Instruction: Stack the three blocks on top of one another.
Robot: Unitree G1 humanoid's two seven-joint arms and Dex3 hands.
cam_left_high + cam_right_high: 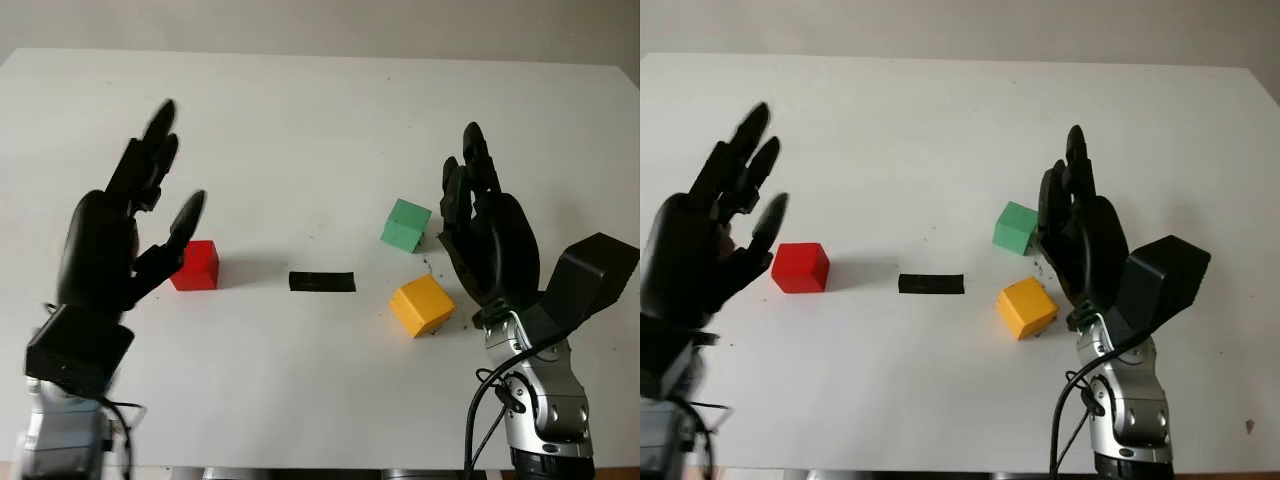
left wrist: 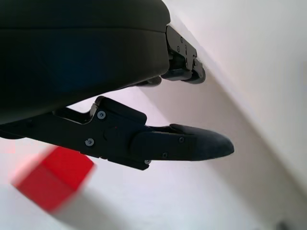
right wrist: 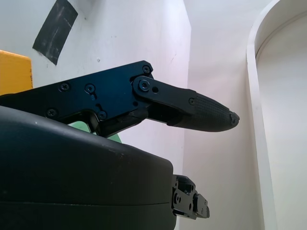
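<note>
Blocks are sitting apart on the white table (image 1: 300, 120): red block (image 1: 196, 265) at left, green block (image 1: 405, 224) and yellow block (image 1: 421, 305) near each other at right, black tape strip (image 1: 322, 281) between. Left hand (image 1: 125, 235) is hovering open beside the red block; right hand (image 1: 485, 225) is hovering open just beside the green and yellow blocks, holding nothing.

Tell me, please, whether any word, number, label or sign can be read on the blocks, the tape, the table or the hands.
None: no readable text anywhere.
Red block, green block, yellow block: plain faces.
Black tape on the table: blank.
Left hand and right hand, both open: no markings legible.
</note>
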